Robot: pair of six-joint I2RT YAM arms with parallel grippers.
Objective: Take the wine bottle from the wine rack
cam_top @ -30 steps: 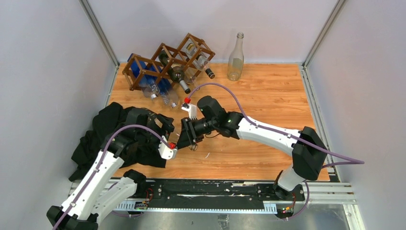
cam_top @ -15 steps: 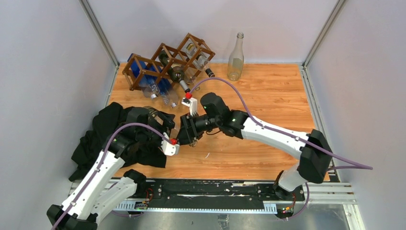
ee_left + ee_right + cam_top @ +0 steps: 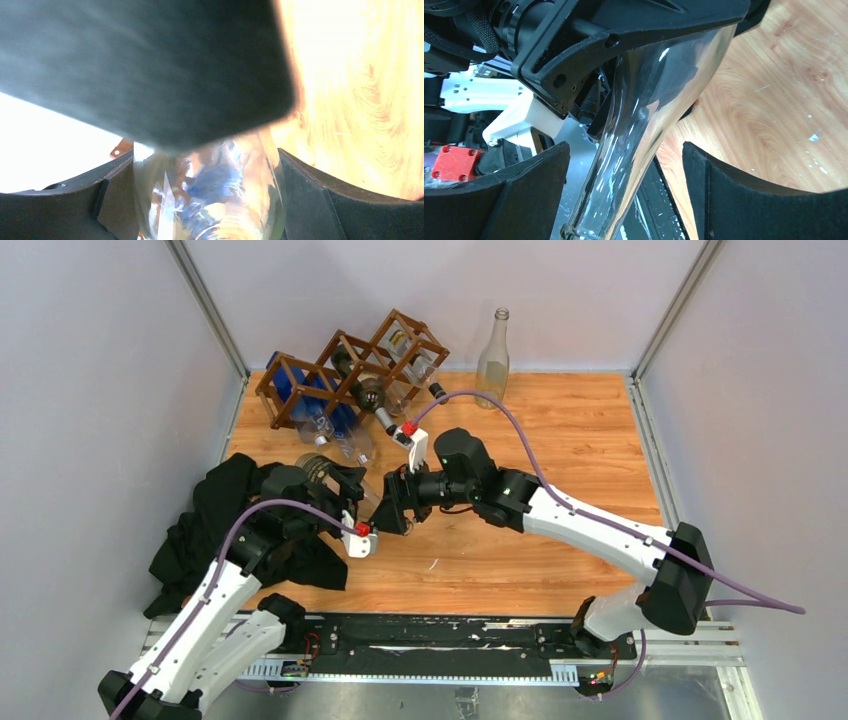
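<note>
A clear wine bottle (image 3: 314, 467) hangs above the table's left side, its body clamped between the black fingers (image 3: 305, 195) of my left gripper (image 3: 343, 496). In the left wrist view the glass (image 3: 210, 195) fills the gap and touches both pads. The bottle's neck (image 3: 624, 150) passes between the fingers of my right gripper (image 3: 394, 512), which stands open with a gap on each side of the neck. The dark brown wine rack (image 3: 345, 338) sits at the back left with several bottles lying in its cells.
An empty clear bottle (image 3: 491, 358) stands upright at the back near the wall. A heap of black cloth (image 3: 205, 525) lies under the left arm at the table's left edge. Grey walls close in both sides.
My right gripper has opened off the bottle's neck and its arm has shifted back and to the right. The left gripper keeps its hold on the bottle.
</note>
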